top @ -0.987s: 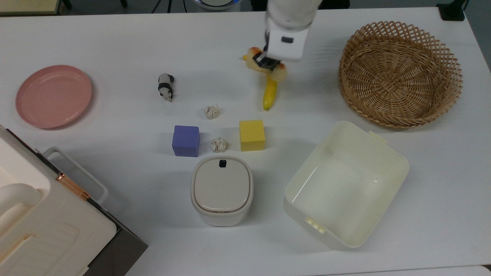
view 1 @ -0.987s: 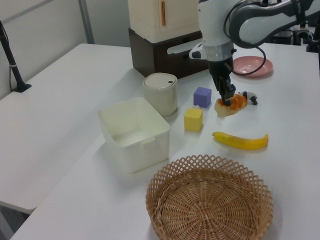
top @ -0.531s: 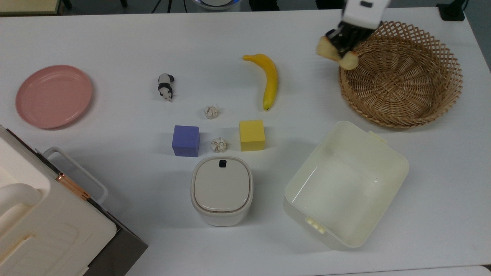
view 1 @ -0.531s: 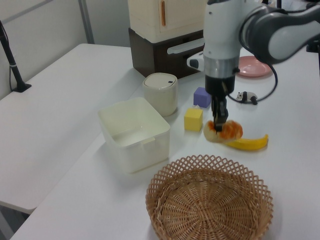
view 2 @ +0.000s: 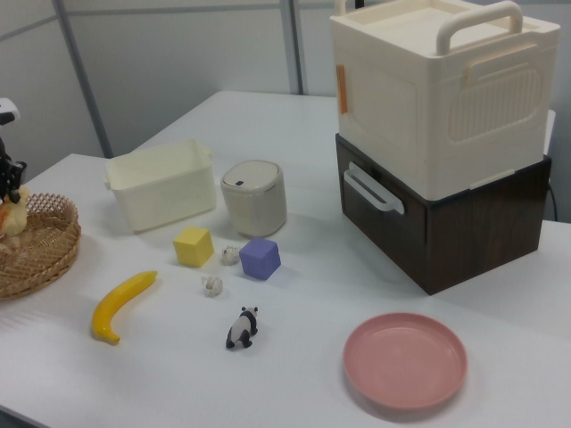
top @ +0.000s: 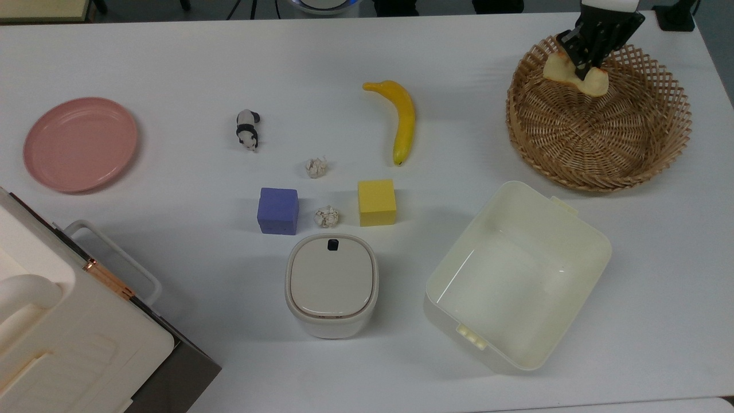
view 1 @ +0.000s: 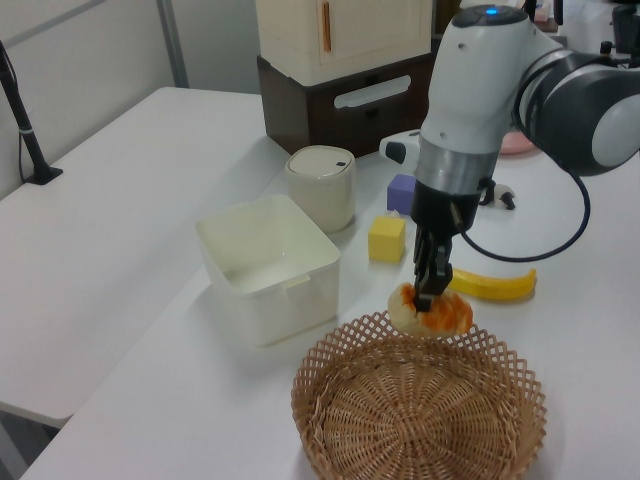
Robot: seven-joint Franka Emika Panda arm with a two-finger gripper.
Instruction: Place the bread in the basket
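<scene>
— Where is the bread (top: 575, 73) seen at this moment?

— It is held in the air by the gripper (top: 586, 61), whose two fingers are closed on its middle. In the top view it is shown over the basket (top: 598, 150), just inside the lattice rim at the basket's upper left. In the left view the bread (view 1: 431, 310) is seen at the far edge of the basket (view 1: 420, 410), well above the rim, with the orange-brown top turned toward the camera. The rim is not touched by it.

— And how is the gripper carried?

— In the left view the gripper (view 1: 429, 295) is pointed downward from the white arm, with the dark fingers pressed onto the bread from above. In the right view the bread (view 2: 12, 219) is seen at the right view's far left, above the basket (view 2: 36, 254).

— What else is laid out on the desk (top: 172, 51)?

— In the top view a yellow banana (top: 401, 118) is found near the middle of the desk, well apart from the basket. Below it a yellow cube (top: 377, 202) and a purple cube (top: 278, 210) are set, with a small paper ball (top: 327, 216) between them and a second paper ball (top: 316, 167) a little above. A panda figure (top: 248, 129) is placed to the top view's left of the banana, and a pink plate (top: 80, 143) is set near the top view's left edge. A cream tub (top: 516, 275) is placed below the basket, and a lidded white container (top: 331, 284) just below the cubes.
</scene>
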